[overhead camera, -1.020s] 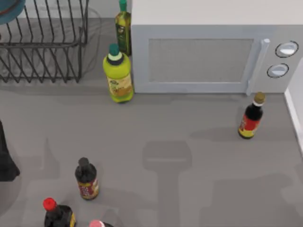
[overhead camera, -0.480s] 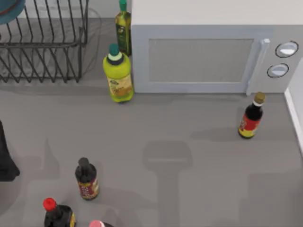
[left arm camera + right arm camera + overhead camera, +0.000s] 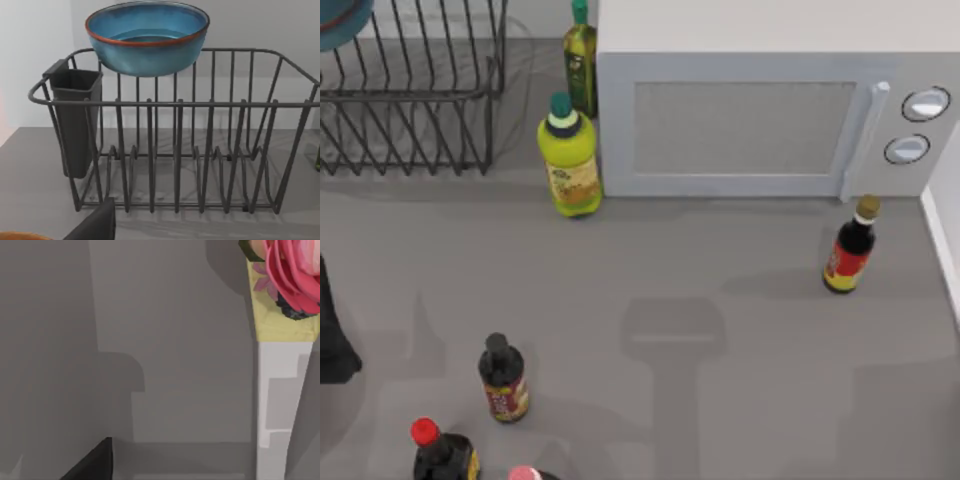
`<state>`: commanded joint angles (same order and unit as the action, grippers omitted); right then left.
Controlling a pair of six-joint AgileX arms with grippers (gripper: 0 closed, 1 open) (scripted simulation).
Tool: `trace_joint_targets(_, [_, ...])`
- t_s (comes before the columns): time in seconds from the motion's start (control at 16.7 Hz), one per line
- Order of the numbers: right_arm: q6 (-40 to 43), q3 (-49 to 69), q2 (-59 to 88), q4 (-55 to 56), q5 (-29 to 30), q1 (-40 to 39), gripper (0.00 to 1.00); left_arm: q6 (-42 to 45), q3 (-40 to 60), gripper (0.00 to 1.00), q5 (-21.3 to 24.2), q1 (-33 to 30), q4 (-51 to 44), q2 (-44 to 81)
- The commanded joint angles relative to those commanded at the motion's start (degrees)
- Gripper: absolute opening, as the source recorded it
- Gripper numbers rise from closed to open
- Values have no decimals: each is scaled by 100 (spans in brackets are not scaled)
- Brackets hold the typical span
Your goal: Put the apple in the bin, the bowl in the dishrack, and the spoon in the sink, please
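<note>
The bowl point(image 3: 147, 37) sits at the top of the dishrack point(image 3: 175, 150), teal-blue inside with a thin reddish-brown rim. In the left wrist view it is upright, at the height of the rack's top rail toward the rack's far side; whether it rests on the wire or hangs just above it cannot be told. From above, a slice of the bowl point(image 3: 342, 22) shows at the far left corner of the surface point(image 3: 720, 280), over the dishrack point(image 3: 415, 95).

A dark grey cup point(image 3: 76, 120) hangs on one end of the rack, and the prongs on the rack's floor stand bare.

A dark part of the left arm point(image 3: 332, 330) shows at the left edge of the top view, in front of the rack and well apart from it. A dark corner, perhaps part of the left end effector, sits at the edge of the left wrist view; whether its fingers are spread or pressed together cannot be told. The same goes for the right end effector: a dark corner shows in the right wrist view, above bare grey surface, near a pale yellow vase point(image 3: 282, 320) of pink flowers point(image 3: 295, 270).

Right of the rack stand a yellow-green bottle point(image 3: 570, 160) and, behind it, an olive oil bottle point(image 3: 580, 60), both just beside a white microwave point(image 3: 770, 110). A dark red-labelled bottle point(image 3: 850, 250) stands before the microwave's right end. Near the front left stand a dark bottle point(image 3: 502, 380) and a red-capped bottle point(image 3: 438, 455).
</note>
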<state>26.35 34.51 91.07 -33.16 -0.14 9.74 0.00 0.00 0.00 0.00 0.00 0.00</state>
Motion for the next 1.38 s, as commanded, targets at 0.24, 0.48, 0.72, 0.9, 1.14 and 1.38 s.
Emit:
trace_joint_targets(0.24, [0,0,0,0,0,0,70,0,0,100,0,0,0,0])
trace_joint_targets(0.48, [0,0,0,0,0,0,40,0,0,100,0,0,0,0])
trace_joint_targets(0.72, [0,0,0,0,0,0,10,0,0,100,0,0,0,0])
trace_joint_targets(0.9, [0,0,0,0,0,0,0,0,0,100,0,0,0,0])
trace_joint_targets(1.14, [0,0,0,0,0,0,0,0,0,100,0,0,0,0])
trace_joint_targets(1.38, [31,235,-410,-521,-65,8,0,0,0,100,0,0,0,0])
